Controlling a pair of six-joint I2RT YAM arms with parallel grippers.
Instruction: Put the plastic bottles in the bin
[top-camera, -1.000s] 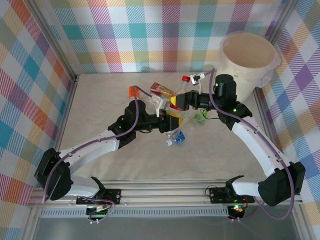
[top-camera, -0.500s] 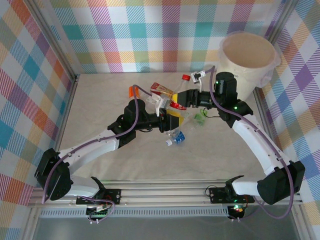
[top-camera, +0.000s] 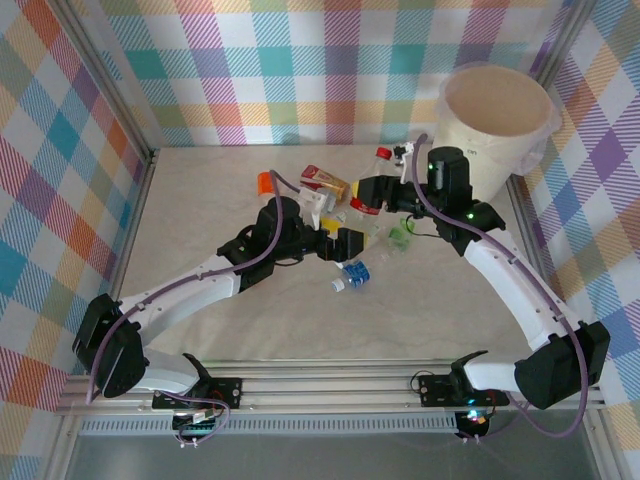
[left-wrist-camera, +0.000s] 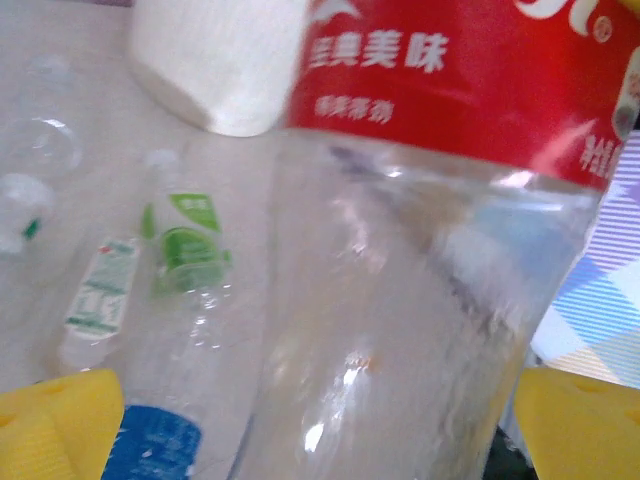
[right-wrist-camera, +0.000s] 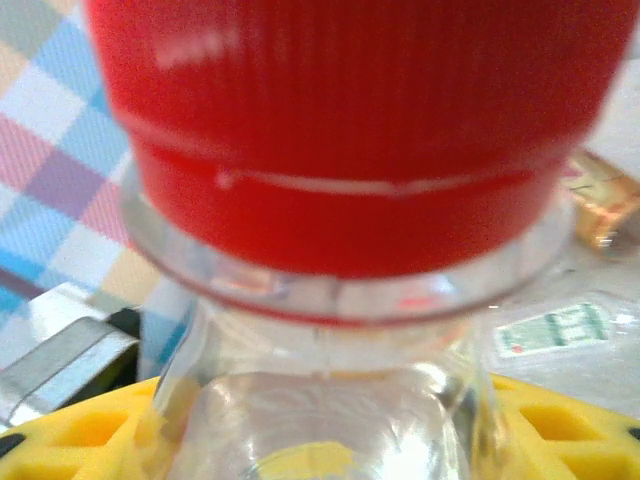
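Note:
A clear plastic bottle (top-camera: 352, 212) with a red label and a red cap (top-camera: 383, 152) stands upright over the middle of the table. My right gripper (top-camera: 368, 190) is shut on its neck; in the right wrist view the neck (right-wrist-camera: 325, 400) sits between the yellow fingers under the red cap (right-wrist-camera: 350, 120). My left gripper (top-camera: 342, 241) is open, and its yellow pads (left-wrist-camera: 60, 425) stand wide apart on either side of the bottle's lower body (left-wrist-camera: 400, 330). The bin (top-camera: 452, 112) stands at the back right, beyond the right gripper.
More bottles lie on the table: an orange-capped one (top-camera: 265, 183), a gold-labelled one (top-camera: 325, 180), a green one (top-camera: 400, 238) and a blue-labelled one (top-camera: 357, 272). In the left wrist view, green-labelled bottles (left-wrist-camera: 185, 250) lie under the bin's wall (left-wrist-camera: 220, 60).
My left gripper has opened and let go of the red-labelled bottle. My right gripper has closed on its neck and shifted it slightly up and to the right, toward the bin.

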